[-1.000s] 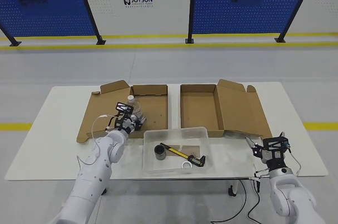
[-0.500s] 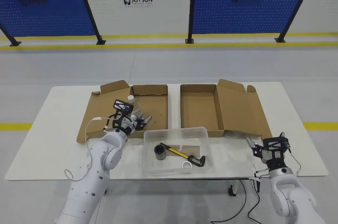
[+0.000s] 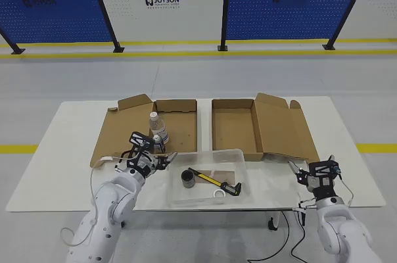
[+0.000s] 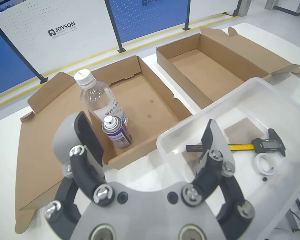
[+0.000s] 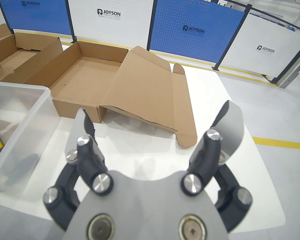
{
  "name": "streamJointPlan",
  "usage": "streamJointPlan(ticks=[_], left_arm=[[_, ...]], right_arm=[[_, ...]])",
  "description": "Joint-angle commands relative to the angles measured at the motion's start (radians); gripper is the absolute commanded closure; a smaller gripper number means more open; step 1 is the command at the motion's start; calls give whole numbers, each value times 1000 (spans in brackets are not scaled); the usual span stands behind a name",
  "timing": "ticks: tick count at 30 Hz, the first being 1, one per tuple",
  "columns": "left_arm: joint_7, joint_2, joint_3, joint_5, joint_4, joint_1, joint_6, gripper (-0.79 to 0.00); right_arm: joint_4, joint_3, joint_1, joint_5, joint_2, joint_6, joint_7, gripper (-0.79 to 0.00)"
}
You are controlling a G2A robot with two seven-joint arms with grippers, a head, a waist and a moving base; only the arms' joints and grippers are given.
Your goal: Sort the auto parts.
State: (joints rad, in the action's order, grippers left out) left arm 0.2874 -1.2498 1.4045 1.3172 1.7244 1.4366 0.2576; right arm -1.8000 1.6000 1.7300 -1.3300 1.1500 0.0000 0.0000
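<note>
Caliper (image 4: 240,147), ring (image 4: 263,163), cylinder (image 3: 187,177) in bin (image 4: 272,86); bottle (image 4: 100,98), spray can (image 4: 116,133) in one box (image 4: 150,101) (of two); left gripper (image 4: 146,122), right gripper (image 5: 155,109) spread

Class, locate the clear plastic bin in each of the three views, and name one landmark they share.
Top view: clear plastic bin midway along the near edge of the table.
Left wrist view: the bin just beyond the left gripper, caliper inside.
Right wrist view: the bin's wall beside the right gripper.
Shared landmark: the empty cardboard box.
</note>
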Motion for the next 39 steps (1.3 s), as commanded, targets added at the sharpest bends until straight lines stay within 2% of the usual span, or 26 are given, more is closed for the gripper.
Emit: streamJointPlan(ticks=[1,14,23,26,27,33,35,37,39], left_arm=[[1,2,6,-9,9,19,12,-785],[11,12,32,-40,50,74,45,-785],[99,17,-27,-55,77,74,149,-785],[169,18,-54,-67,78,57,185,-714],[184,18,-62,-62,80,50,193,-646],[303,20,-121,-53,81,-7,246,-539],[332,20,-138,-55,81,-30,259,-514],[366,20,-160,-49,74,-54,273,-545],[389,19,-181,-43,61,-77,285,-536]], right_arm=[[0,0,0,0,0,0,0,-785],[0,0,0,0,0,0,0,-785],[0,0,0,0,0,0,0,-785],[0,0,0,0,0,0,0,-785],[0,0,0,0,0,0,0,-785],[0,0,0,0,0,0,0,-785],[0,0,0,0,0,0,0,-785],[0,0,0,0,0,0,0,-785],[0,0,0,0,0,0,0,-785]])
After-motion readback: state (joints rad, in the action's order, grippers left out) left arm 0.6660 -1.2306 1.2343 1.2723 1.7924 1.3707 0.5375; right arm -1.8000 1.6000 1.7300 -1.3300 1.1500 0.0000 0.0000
